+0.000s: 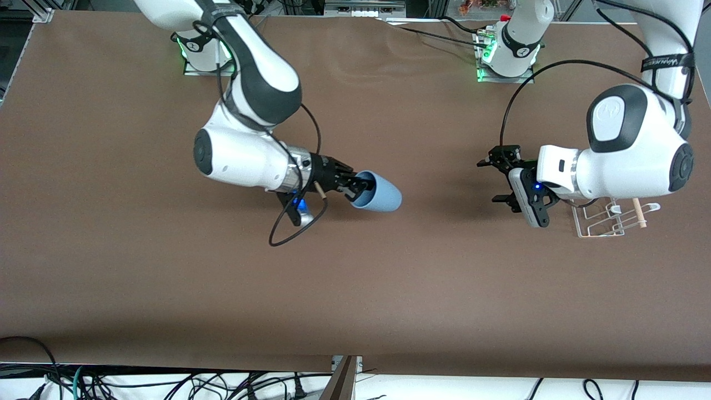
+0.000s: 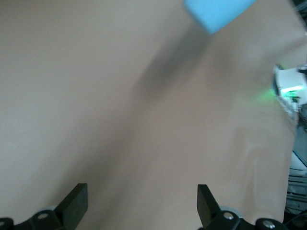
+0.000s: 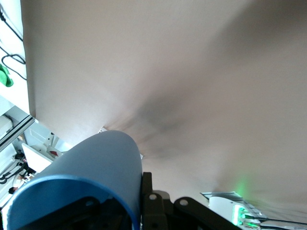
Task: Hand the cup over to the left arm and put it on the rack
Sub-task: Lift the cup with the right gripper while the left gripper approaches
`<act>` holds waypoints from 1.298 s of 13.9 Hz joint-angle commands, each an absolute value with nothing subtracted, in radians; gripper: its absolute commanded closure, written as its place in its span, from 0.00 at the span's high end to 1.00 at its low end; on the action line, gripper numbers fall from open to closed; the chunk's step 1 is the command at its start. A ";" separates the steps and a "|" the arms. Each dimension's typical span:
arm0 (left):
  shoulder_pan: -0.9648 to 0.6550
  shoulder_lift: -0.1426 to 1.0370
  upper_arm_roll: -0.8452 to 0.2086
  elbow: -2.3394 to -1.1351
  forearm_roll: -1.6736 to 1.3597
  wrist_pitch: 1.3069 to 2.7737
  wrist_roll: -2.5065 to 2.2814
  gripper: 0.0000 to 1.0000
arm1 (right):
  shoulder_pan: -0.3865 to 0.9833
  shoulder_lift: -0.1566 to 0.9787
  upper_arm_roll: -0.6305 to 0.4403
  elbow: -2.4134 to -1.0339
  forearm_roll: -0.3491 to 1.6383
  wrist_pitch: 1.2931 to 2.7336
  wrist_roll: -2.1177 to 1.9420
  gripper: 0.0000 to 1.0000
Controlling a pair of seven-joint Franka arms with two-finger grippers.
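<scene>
Holding the light-blue cup (image 1: 377, 191) by its rim in the clamped right end effector (image 1: 349, 186) over mid-worktop (image 1: 355, 289); lying on its side, base pointing at three o'clock toward the left end effector (image 1: 498, 180), hanging wide open and empty beside the rack (image 1: 602, 219).

Left gripper (image 2: 142, 206) — jaws apart (cup (image 2: 218, 12) ahead) — over table (image 2: 96, 96).

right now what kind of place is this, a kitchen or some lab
Most likely a robotics lab, not a kitchen: two arms bolted to a brown-covered table, loose cables along its edge, and only a cup and small rack as props.
</scene>
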State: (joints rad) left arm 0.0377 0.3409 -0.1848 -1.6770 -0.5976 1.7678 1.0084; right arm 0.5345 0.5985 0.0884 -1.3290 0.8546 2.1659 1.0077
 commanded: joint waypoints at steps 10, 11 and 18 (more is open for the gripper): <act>0.006 0.485 -0.193 -1.680 -1.006 1.784 1.742 1.00 | 0.690 0.675 0.083 -1.266 0.876 2.276 1.046 0.00; -0.006 0.488 -0.199 -1.689 -1.037 1.783 1.744 1.00 | 0.698 0.675 0.083 -1.266 0.874 2.290 1.049 0.00; -0.029 0.492 -0.224 -1.729 -1.088 1.747 1.801 0.93 | 0.707 0.676 0.080 -1.266 0.873 2.299 1.048 0.00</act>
